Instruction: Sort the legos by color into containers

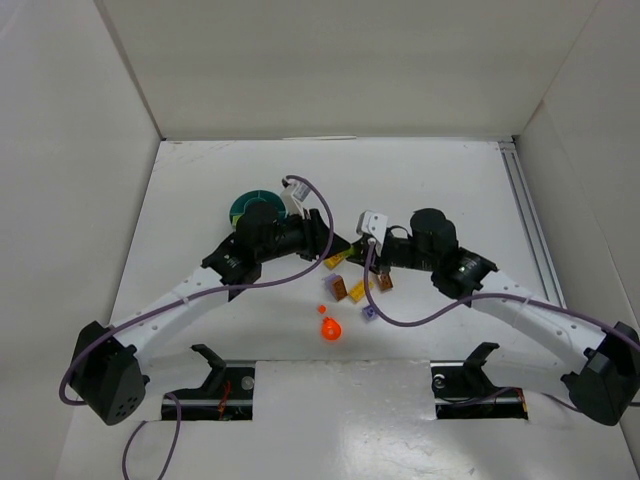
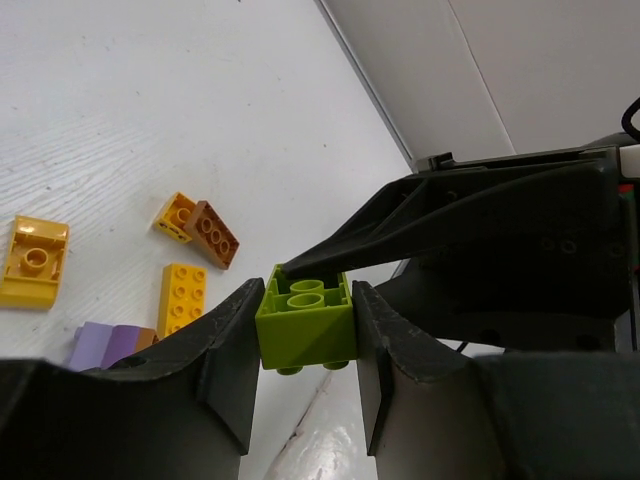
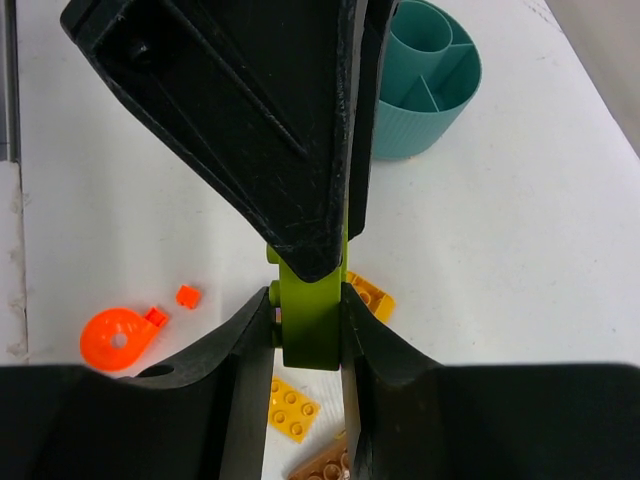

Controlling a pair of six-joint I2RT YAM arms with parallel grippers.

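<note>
— The lime green plastic lego brick (image 2: 305, 325), why is it up off the white tabletop (image 1: 430, 180)?

— The tabletop carries all the other things. The round teal plastic dish (image 3: 430, 125) stands on the left arm's side, farther back than the loose bricks. It has little walls inside, so each colour can get its own room. I see another green brick in one of the rooms that show.

— And the arms?

— They meet in the middle, just right of the dish. The left arm's fingers (image 2: 230, 350) press on two sides of the green brick, closed down to its width. The right arm's fingers (image 3: 235, 390) pinch the same brick another way, and one lies on its studded top. So both have hold of it at once.

— Why both?

— I think it's a pass. The dish is nearer the left arm, so the right arm hands the brick over. If one lets go before the other grips well, the brick could fall.

— What's under it?

— Loose legos lying on the tabletop. There's a yellow brick (image 2: 183, 297), a brown brick (image 2: 212, 233) right against a small yellow one, and a purple brick (image 2: 105, 345). Then there's a flat round orange piece (image 3: 118, 338), and beside it a tiny orange bit (image 3: 187, 295), the smallest of all.
</note>
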